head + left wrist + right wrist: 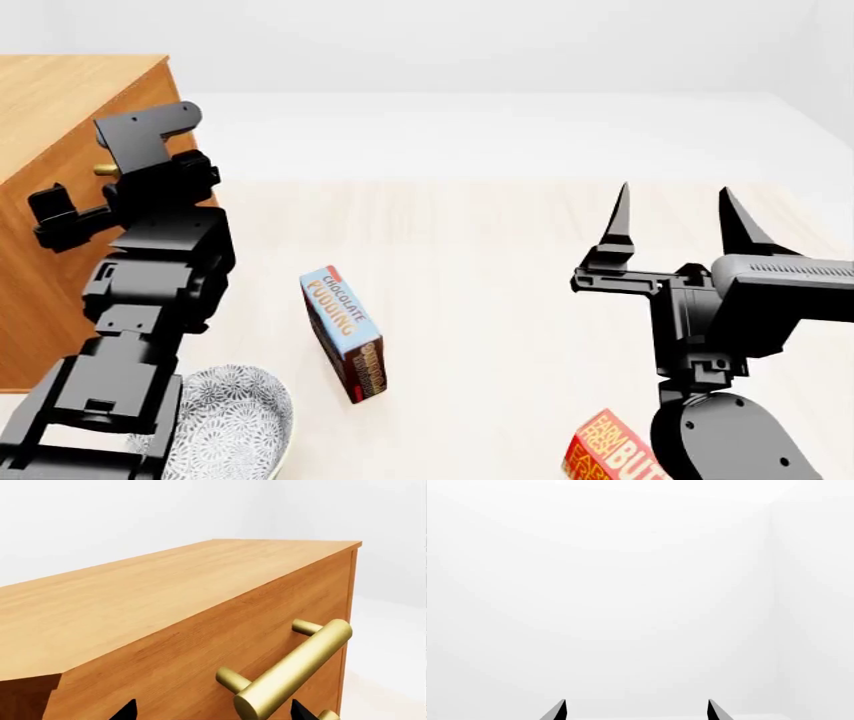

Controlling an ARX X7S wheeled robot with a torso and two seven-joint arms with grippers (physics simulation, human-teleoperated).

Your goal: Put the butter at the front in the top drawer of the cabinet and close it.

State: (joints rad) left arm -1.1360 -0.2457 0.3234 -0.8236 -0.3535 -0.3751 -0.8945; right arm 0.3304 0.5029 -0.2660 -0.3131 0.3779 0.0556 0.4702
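Currently positioned: left gripper (210, 712) just short of the cabinet (133, 600) front, black fingertips (125, 711) spread wide, empty; brass bar handle (293, 670) of the top drawer (200, 650) lying between the two tips but beyond them, not touched; drawer front flush with the cabinet face, shut; end of a second brass handle (328, 715) visible just under the first; sharp front top edge of the cabinet directly above the handle, flat wooden top extending away beyond it; far vertical corner edge of the cabinet past the handle's outer end, white open room beyond.

Right gripper (674, 235) raised over the pale floor (481, 250), well apart from the cabinet, fingers parted, holding nothing; right wrist view filled with blank white wall ahead of the tips; unobstructed room forward and to both sides.

Butter (611, 450) on the floor below and behind the right gripper, beside that arm's base joint, partly cut off by the picture edge; only one butter carton in view. Chocolate pudding box (343, 335) standing on edge between the two arms, apart from both; patterned bowl (240, 420) close beside the left arm's lower links, rim partly hidden by them.
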